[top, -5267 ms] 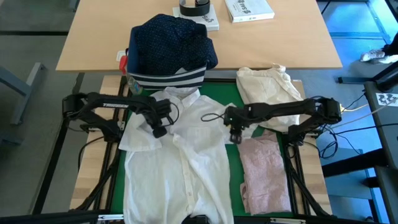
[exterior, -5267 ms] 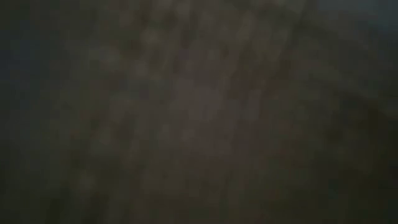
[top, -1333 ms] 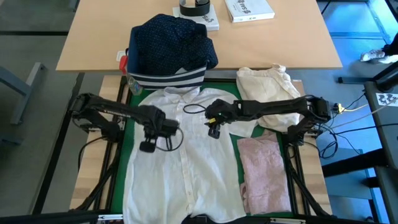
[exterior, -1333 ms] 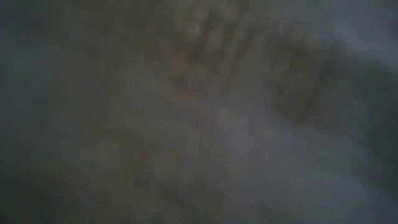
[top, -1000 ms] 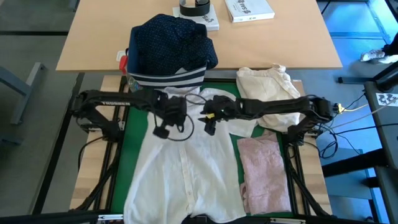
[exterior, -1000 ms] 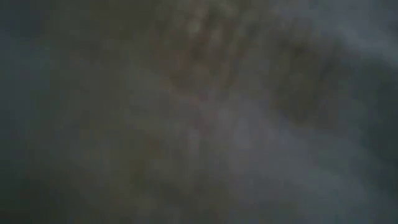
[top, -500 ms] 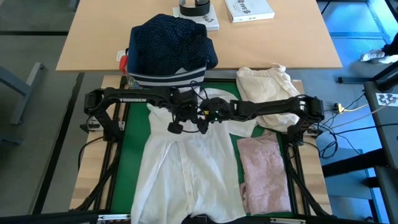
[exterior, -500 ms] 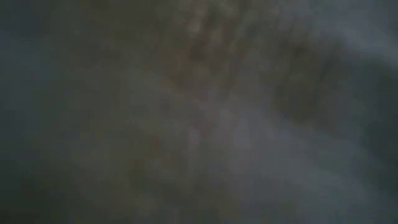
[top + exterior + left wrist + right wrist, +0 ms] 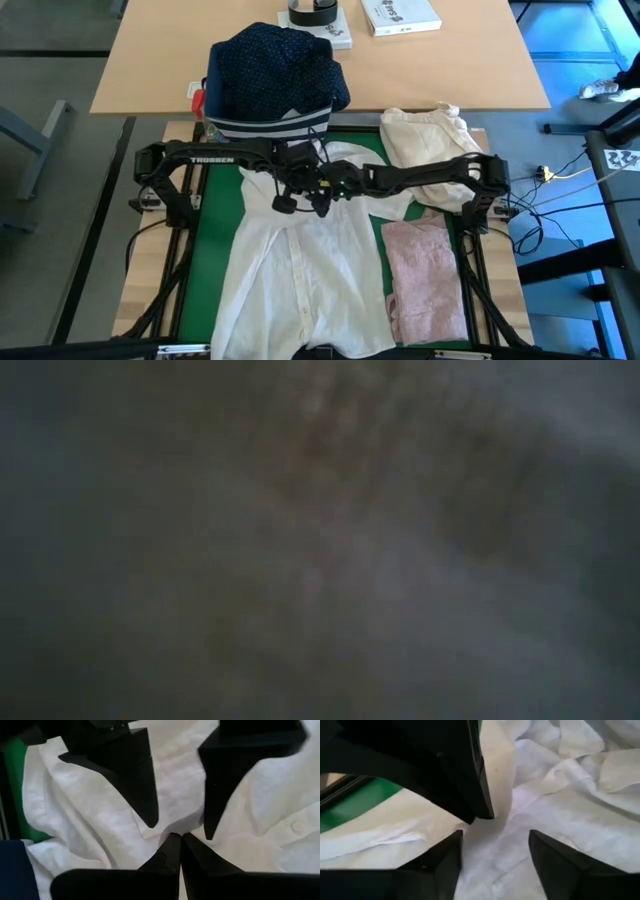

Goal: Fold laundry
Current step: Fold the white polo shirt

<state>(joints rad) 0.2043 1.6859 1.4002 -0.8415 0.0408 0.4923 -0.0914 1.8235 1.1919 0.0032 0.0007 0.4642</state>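
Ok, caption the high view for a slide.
Both end effectors, left and right, meet over the white shirt.

1. "TROSSEN" stands in white capital letters on the dark upper link of the left robot arm [image 9: 215, 159], well back from its own gripper, towards the arm's base.
2. The white booklet with dark printing [image 9: 399, 14] on the far wooden table carries print that is too small to read.
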